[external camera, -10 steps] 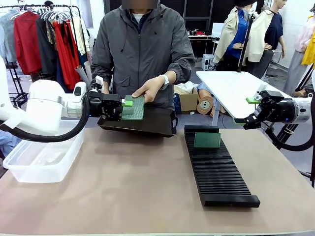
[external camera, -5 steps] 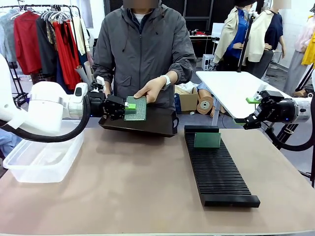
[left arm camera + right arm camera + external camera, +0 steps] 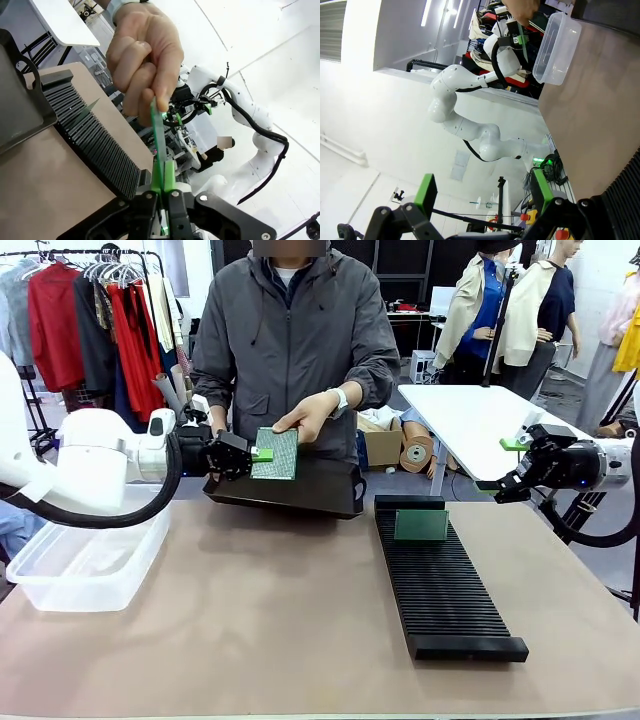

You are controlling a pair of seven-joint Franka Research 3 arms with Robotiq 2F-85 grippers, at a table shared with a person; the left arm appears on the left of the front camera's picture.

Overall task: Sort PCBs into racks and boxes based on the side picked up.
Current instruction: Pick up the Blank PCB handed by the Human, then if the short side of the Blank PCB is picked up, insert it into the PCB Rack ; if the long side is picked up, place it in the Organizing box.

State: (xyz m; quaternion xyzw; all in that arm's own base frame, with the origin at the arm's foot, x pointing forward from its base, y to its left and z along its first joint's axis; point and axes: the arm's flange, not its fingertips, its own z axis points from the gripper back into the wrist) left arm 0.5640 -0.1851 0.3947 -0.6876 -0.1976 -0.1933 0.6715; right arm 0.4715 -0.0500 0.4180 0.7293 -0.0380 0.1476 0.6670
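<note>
L arm (image 3: 95, 455): I see white rounded shell, black cable looping under, frame left | L gripper (image 3: 258, 454): black body, green pads | R gripper (image 3: 505, 465): black, green pads, small blue light, frame right | person (image 3: 295, 340): grey zip jacket, white wristwatch (image 3: 338, 403)

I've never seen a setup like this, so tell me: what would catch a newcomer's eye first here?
Probably the handover at the far side: a person's hand holds a green PCB while the left tool is shut on its edge. To the right, a long black rack holds another PCB upright, and a clear box sits at the left.
</note>
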